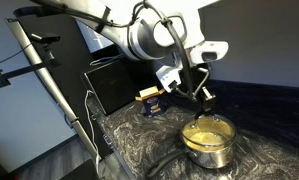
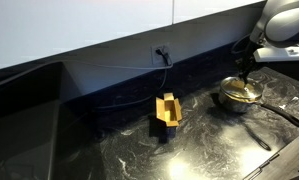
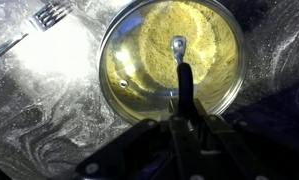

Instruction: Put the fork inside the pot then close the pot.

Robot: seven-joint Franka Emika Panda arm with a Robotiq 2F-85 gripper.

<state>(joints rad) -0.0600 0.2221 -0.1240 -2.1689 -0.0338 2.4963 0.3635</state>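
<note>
Marbled counter: fork lying outside the covered pot, my gripper closed on the lid's handle; letting go presumably comes first.

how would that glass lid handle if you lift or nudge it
Probably rigid but breakable: the lid looks like glass with a metal rim. Likely slippery, being smooth and shiny, but its raised handle offers something to grip. Flat and round, it might slide on the pot if pushed.
</note>
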